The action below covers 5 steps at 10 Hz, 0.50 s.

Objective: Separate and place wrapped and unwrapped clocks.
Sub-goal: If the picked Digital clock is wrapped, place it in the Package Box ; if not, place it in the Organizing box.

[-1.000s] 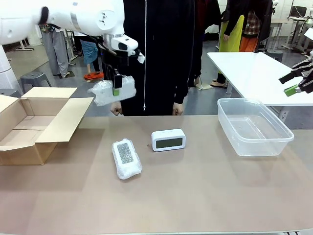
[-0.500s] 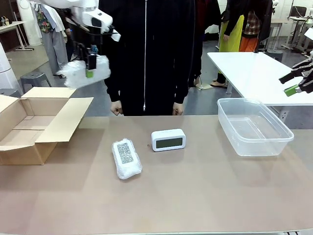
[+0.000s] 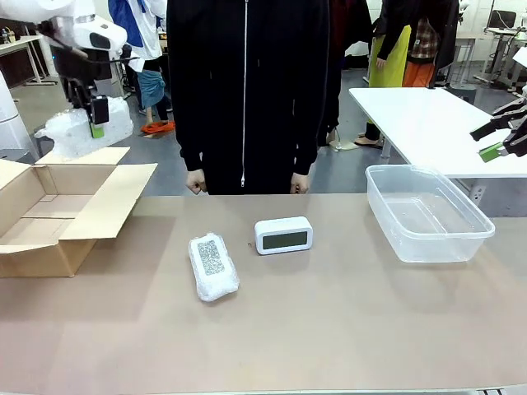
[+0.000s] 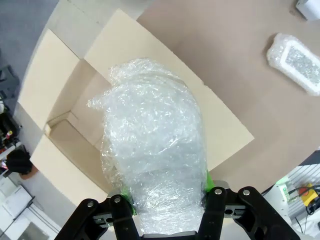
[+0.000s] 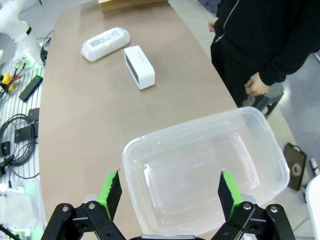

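My left gripper (image 3: 96, 117) is shut on a wrapped clock (image 3: 81, 129), a bubble-wrap bundle held high over the open cardboard box (image 3: 51, 207). In the left wrist view the bundle (image 4: 152, 160) fills the space between the green pads, with the box (image 4: 70, 107) below it. A second wrapped clock (image 3: 213, 266) lies on the table left of centre. The unwrapped clock (image 3: 283, 235), white with a grey screen, stands at the table's middle. My right gripper (image 5: 169, 196) is open and empty above the clear plastic tub (image 5: 260, 172), and it sits at the right edge in the front view (image 3: 499, 138).
The clear tub (image 3: 387, 197) stands on the table's right side. A person in black (image 3: 245, 90) stands at the far edge, hands hanging near the table. In the right wrist view the unwrapped clock (image 5: 139, 66) and the lying bundle (image 5: 105, 43) are beyond the tub.
My left arm has carried the held bundle leftward, from near the person's front to above the cardboard box. The right arm and the things on the table have not moved.
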Motion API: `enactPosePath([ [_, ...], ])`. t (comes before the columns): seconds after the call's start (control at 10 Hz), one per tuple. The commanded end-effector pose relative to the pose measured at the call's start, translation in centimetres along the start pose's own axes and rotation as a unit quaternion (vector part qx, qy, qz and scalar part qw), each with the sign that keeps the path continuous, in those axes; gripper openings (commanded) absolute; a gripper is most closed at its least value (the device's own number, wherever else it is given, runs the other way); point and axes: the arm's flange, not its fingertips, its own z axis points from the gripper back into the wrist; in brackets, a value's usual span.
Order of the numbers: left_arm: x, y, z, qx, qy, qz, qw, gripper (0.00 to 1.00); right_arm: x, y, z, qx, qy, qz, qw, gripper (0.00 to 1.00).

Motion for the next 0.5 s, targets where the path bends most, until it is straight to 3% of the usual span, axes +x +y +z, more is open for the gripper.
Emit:
enactPosePath([
  [0.0, -2.4, 0.5, -2.2, -0.008, -0.019, 0.024, 0.999, 0.53, 0.1, 0.0, -0.2, 0.002, -0.004, 0.003, 1.000, 1.00],
  [0.4, -5.4, 2.7, -7.5, -0.043, -0.028, 0.050, 0.997, 0.53, 0.1, 0.0, -0.2, 0.002, -0.004, 0.003, 1.000, 1.00],
])
